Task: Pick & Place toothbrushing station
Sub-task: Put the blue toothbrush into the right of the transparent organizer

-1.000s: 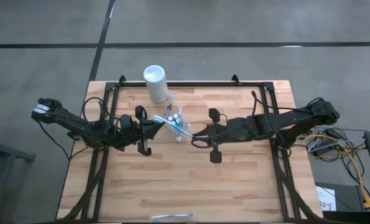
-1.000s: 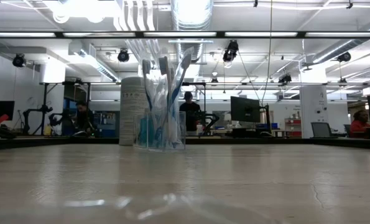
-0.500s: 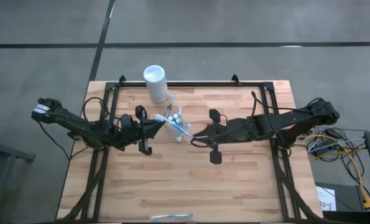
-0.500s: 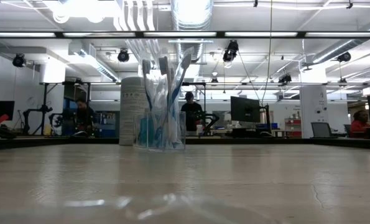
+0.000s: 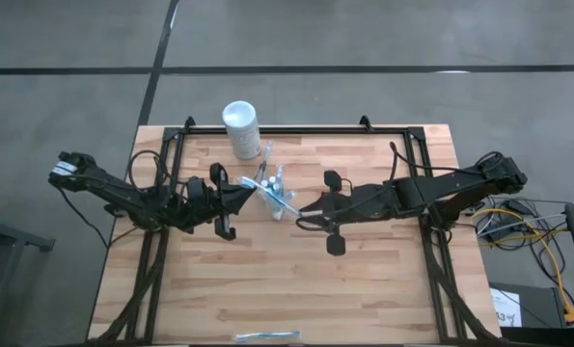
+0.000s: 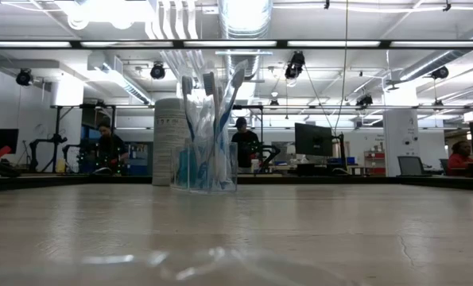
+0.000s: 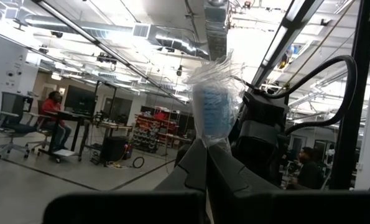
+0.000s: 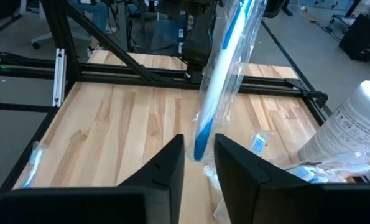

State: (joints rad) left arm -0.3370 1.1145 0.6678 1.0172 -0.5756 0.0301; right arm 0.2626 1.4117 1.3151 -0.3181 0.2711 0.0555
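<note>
Toothbrushing station (image 6: pixel 205 165) is standing upright on the desk (image 5: pixel 364 280), holding toothbrushes (image 6: pixel 228 99) bristles-up; left gripper (image 5: pixel 251 193) is clamping a wrapped brush, right gripper (image 5: pixel 301 210) is standing partly open.

Overhead, table-level and two wrist views.

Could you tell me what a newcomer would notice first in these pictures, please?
The clear toothbrushing station, bristling with blue-and-white toothbrushes, stands near the table's far edge between both arms. The left claw is shut at its side, while the right claw, parted, has a wrapped toothbrush just ahead. A white cylinder stands behind.
</note>
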